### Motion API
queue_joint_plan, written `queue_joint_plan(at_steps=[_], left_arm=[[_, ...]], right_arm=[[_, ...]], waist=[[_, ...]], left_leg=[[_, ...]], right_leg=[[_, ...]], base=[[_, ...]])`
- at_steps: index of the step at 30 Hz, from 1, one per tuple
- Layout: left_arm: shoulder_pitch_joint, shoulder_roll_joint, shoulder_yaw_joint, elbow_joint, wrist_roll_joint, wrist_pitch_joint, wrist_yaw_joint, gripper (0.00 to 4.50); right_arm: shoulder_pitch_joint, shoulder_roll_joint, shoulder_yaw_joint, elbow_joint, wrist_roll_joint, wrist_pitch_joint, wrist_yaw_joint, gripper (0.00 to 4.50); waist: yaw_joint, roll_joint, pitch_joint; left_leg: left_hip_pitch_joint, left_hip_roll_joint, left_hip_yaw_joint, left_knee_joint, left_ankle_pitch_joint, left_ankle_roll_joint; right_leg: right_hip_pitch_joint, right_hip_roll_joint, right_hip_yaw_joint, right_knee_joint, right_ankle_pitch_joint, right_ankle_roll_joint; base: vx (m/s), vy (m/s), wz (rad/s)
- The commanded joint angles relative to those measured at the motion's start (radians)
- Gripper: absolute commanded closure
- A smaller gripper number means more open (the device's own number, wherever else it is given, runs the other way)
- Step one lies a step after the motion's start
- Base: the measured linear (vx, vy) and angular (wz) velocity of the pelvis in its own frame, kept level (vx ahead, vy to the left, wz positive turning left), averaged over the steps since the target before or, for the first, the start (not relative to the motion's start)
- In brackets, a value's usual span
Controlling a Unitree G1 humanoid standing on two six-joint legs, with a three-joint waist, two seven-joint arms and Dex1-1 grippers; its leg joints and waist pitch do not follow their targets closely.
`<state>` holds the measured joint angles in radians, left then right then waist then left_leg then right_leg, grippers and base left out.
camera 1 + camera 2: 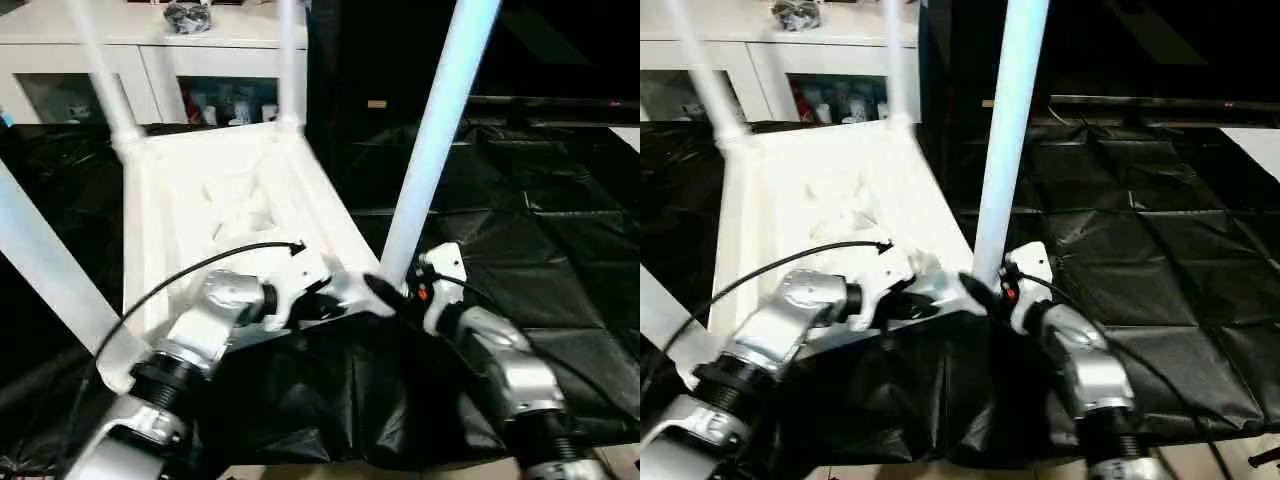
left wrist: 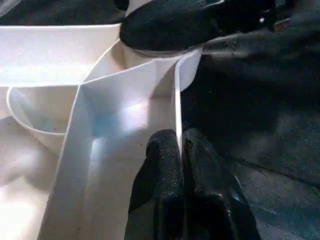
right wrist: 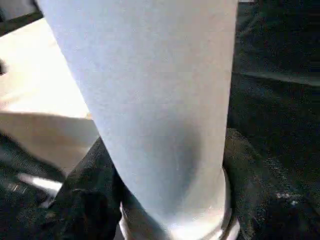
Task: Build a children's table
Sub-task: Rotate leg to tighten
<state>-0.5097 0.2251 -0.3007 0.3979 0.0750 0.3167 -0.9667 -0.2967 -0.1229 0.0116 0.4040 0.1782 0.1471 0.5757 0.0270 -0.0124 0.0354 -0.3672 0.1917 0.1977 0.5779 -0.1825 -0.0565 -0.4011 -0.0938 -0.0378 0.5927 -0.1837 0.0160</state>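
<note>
Left eye view: the tabletop [image 1: 235, 215] lies underside up on the black sheet [image 1: 520, 240], four legs standing in its corner sockets. The right gripper [image 1: 392, 292] grasps the near right-corner leg [image 1: 432, 140] at its base; judged step: seating this last leg. Next move calls for firm downward pressure or twisting. Left wrist view adds: the left gripper [image 2: 180, 150], clenched, pinches the tabletop's thin edge rib.
</note>
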Motion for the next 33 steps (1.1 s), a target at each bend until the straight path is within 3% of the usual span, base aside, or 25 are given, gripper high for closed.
queue_joint_plan(at_steps=[1,3,4,7,9,10,11,13,15,18,22,24,26,29,30,33], left_arm=[[0.006,-0.073,-0.017,-0.047,-0.043,-0.030,0.021,4.50],[0.009,-0.071,-0.022,-0.049,-0.039,-0.037,0.022,4.50],[0.018,-0.061,-0.033,-0.054,-0.029,-0.056,0.021,4.50],[0.028,-0.056,-0.038,-0.065,-0.018,-0.069,0.031,4.50],[0.058,-0.076,0.003,-0.106,-0.038,-0.048,0.089,4.50],[0.058,-0.076,0.003,-0.106,-0.038,-0.048,0.089,4.50],[0.068,-0.082,0.018,-0.124,-0.053,-0.039,0.098,4.05],[0.117,-0.089,0.059,-0.217,-0.099,0.000,0.110,3.93],[0.162,-0.077,0.070,-0.285,-0.103,0.016,0.124,3.83],[0.211,-0.063,0.081,-0.350,-0.108,0.038,0.135,3.60],[0.266,-0.042,0.089,-0.423,-0.117,0.062,0.136,3.30],[0.329,-0.009,0.086,-0.526,-0.155,0.097,0.121,3.15],[0.362,0.006,0.087,-0.575,-0.171,0.106,0.113,2.94],[0.418,0.015,0.086,-0.654,-0.208,0.134,0.108,2.88],[0.429,0.017,0.082,-0.669,-0.212,0.139,0.105,2.64],[0.494,0.020,0.056,-0.746,-0.227,0.167,0.106,2.46]], right_arm=[[0.024,0.052,0.077,0.018,-0.006,0.030,0.035,1.64],[0.026,0.044,0.074,0.006,0.000,0.035,0.041,1.64],[0.024,0.025,0.076,0.001,-0.010,0.026,0.040,1.39],[0.021,-0.002,0.075,-0.003,-0.026,0.000,0.037,1.39],[0.022,-0.055,0.012,-0.040,0.002,-0.018,0.054,1.39],[0.022,-0.055,0.012,-0.040,0.002,-0.018,0.054,1.39],[0.025,-0.071,-0.008,-0.056,0.015,-0.018,0.064,1.22],[0.044,-0.136,-0.064,-0.110,0.060,-0.018,0.117,1.22],[0.060,-0.185,-0.094,-0.141,0.080,-0.025,0.152,1.22],[0.073,-0.227,-0.119,-0.165,0.104,-0.024,0.181,1.22],[0.091,-0.263,-0.136,-0.203,0.142,0.016,0.225,1.22],[0.141,-0.316,-0.110,-0.269,0.168,0.056,0.308,1.22],[0.174,-0.351,-0.088,-0.303,0.170,0.071,0.357,1.22],[0.223,-0.399,-0.066,-0.352,0.188,0.109,0.424,1.22],[0.228,-0.405,-0.063,-0.356,0.187,0.110,0.429,1.22],[0.246,-0.425,-0.050,-0.368,0.186,0.123,0.446,1.22]], waist=[[0.000,-0.006,-0.043],[0.001,-0.004,-0.043],[0.001,0.000,-0.043],[0.002,-0.005,-0.043],[0.005,-0.005,-0.044],[0.006,-0.005,-0.045],[0.009,-0.004,-0.048],[0.013,-0.008,-0.054],[0.014,-0.010,-0.056],[0.014,-0.017,-0.057],[0.014,-0.020,-0.048],[0.020,-0.021,-0.044],[0.022,-0.031,-0.040],[0.022,-0.033,-0.035],[0.023,-0.036,-0.035],[0.019,-0.047,-0.031]], left_leg=[[0.007,0.035,-0.023,-0.082,-0.349,-0.004],[0.006,0.035,-0.021,-0.081,-0.335,0.004],[0.006,0.035,-0.021,-0.081,-0.333,0.004],[0.006,0.035,-0.020,-0.080,-0.337,0.008],[0.006,0.037,-0.019,-0.079,-0.323,0.012],[0.007,0.038,-0.017,-0.077,-0.317,0.015],[0.007,0.039,-0.015,-0.075,-0.293,0.022],[-0.002,0.040,-0.014,-0.067,-0.214,0.052],[-0.001,0.039,-0.010,-0.061,-0.171,0.082],[-0.008,0.038,-0.010,-0.055,-0.120,0.120],[-0.005,0.039,-0.007,-0.057,-0.165,0.119],[-0.002,0.044,-0.010,-0.061,-0.215,0.094],[-0.003,0.046,-0.011,-0.065,-0.240,0.084],[-0.004,0.045,-0.013,-0.068,-0.278,0.065],[-0.004,0.047,-0.016,-0.071,-0.289,0.056],[-0.004,0.047,-0.016,-0.070,-0.303,0.046]], right_leg=[[0.021,-0.041,0.029,-0.094,-0.424,-0.138],[0.024,-0.039,0.030,-0.089,-0.369,-0.156],[0.024,-0.039,0.030,-0.088,-0.362,-0.160],[0.025,-0.040,0.030,-0.090,-0.372,-0.158],[0.027,-0.042,0.031,-0.089,-0.369,-0.159],[0.027,-0.041,0.032,-0.088,-0.352,-0.163],[0.028,-0.040,0.032,-0.084,-0.304,-0.175],[0.041,-0.039,0.030,-0.066,-0.154,-0.217],[0.041,-0.035,0.028,-0.059,-0.070,-0.242],[0.048,-0.036,0.026,-0.051,-0.012,-0.255],[0.040,-0.035,0.026,-0.063,-0.125,-0.236],[0.037,-0.037,0.027,-0.070,-0.220,-0.209],[0.036,-0.035,0.026,-0.074,-0.264,-0.190],[0.030,-0.034,0.027,-0.081,-0.332,-0.161],[0.030,-0.037,0.027,-0.081,-0.353,-0.150],[0.025,-0.038,0.029,-0.086,-0.386,-0.137]], base=[[0.000,0.000,0.00],[0.000,0.000,0.00],[0.000,0.000,0.00],[0.000,0.000,0.00],[0.000,0.000,0.00],[0.000,0.000,0.00],[0.000,0.000,0.00],[0.000,0.000,0.00],[0.000,0.000,0.00],[0.000,0.000,0.00],[0.000,0.000,0.00],[0.000,0.000,0.00],[0.000,0.000,0.00],[0.000,0.000,0.00],[0.000,0.000,0.00],[0.000,0.000,0.00]])
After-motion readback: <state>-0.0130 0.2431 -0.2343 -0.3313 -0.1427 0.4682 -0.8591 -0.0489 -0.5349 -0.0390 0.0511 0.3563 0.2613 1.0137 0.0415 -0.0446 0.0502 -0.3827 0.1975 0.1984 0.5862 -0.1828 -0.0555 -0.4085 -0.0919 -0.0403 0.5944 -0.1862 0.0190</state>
